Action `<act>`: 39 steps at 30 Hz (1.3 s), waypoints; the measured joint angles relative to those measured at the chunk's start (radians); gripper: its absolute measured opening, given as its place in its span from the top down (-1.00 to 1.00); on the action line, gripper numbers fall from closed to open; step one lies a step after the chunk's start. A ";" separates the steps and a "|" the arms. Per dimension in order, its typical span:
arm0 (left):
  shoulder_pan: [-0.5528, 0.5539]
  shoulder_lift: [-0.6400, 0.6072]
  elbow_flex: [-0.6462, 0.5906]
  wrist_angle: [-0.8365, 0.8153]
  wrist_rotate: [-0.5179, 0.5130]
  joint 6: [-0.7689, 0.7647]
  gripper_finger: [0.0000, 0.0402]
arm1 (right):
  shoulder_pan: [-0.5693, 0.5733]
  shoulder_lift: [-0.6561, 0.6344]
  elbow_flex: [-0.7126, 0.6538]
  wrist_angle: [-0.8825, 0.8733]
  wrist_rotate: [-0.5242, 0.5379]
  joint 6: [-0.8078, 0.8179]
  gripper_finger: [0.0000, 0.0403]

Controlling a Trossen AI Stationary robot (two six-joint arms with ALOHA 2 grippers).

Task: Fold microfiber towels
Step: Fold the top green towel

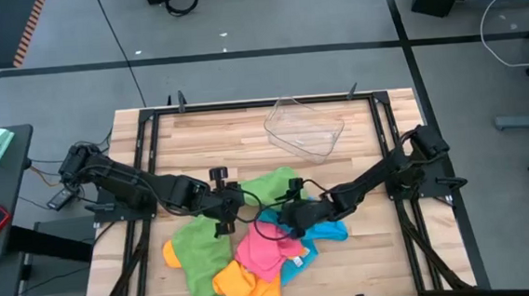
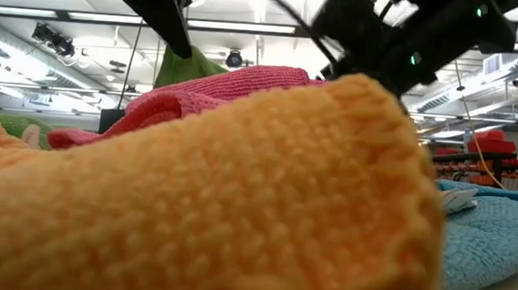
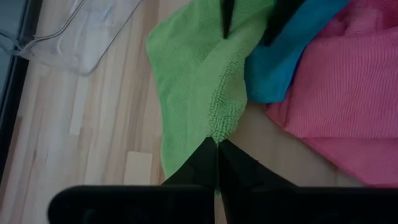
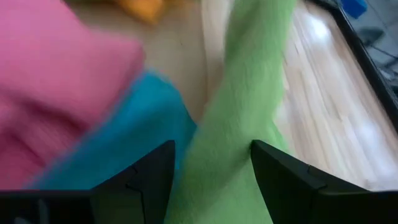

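A green towel [image 1: 272,185] spans between my two grippers at the table's middle. My left gripper [image 3: 217,144] is shut on its near-left end. My right gripper [image 4: 211,174] is open, with a finger on either side of the green strip [image 4: 239,118]; whether they touch it, I cannot tell. Below lies a heap of towels on the table: a second green one [image 1: 202,250], a pink one [image 1: 267,246], an orange one [image 1: 241,285] and a blue one [image 1: 324,231]. The orange towel [image 2: 238,189] fills the low view. My left gripper pinches the green towel at a pointed end of its hemmed edge [image 3: 219,124] between its two shut fingers, slanting down from the table's left. One layer or several, I cannot tell. From the fingertips the cloth widens toward my right gripper, raised above the wood at this end.
A clear plastic tray [image 1: 305,126] stands at the far middle of the table. Black frame rails [image 1: 145,175] run along the table's left and right sides. Bare wood [image 1: 208,138] lies between the tray and the left rail.
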 joint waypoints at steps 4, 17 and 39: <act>-0.001 0.000 0.000 -0.011 0.000 0.000 0.95 | -0.007 -0.014 0.000 -0.129 0.037 0.048 -0.09; -0.003 0.000 0.000 -0.034 0.001 0.000 0.94 | -0.005 -0.090 0.000 -0.309 -0.038 0.097 0.11; -0.008 0.009 -0.026 -0.075 0.065 -0.013 0.88 | -0.006 -0.104 0.002 -0.497 -0.122 0.103 0.94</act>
